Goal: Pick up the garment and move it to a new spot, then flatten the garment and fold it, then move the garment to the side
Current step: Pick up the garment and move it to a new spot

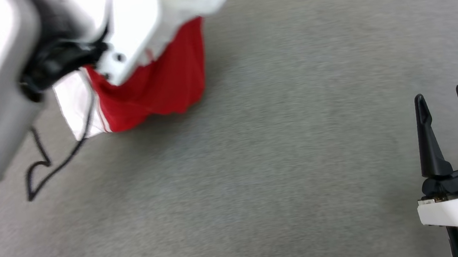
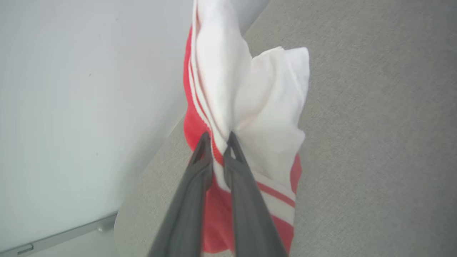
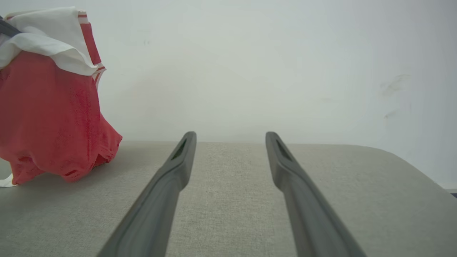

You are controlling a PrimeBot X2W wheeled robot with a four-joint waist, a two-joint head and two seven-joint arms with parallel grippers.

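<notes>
Red-and-white garment (image 1: 162, 84) hangs bunched from the left claw (image 2: 218, 136), nipped tight on a sleeve seam, hem touching the table (image 1: 259, 164) near its far left edge; right claw (image 1: 441, 94) gapes empty; step 1, relocation: next likely needs a set-down at the new spot.

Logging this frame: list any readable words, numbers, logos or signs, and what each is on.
None can be read. The garment, bunched in the shut left gripper, shows red cloth, white sleeve and stripes, no lettering. The open right gripper, the grey surface and the wall bear no markings.
</notes>
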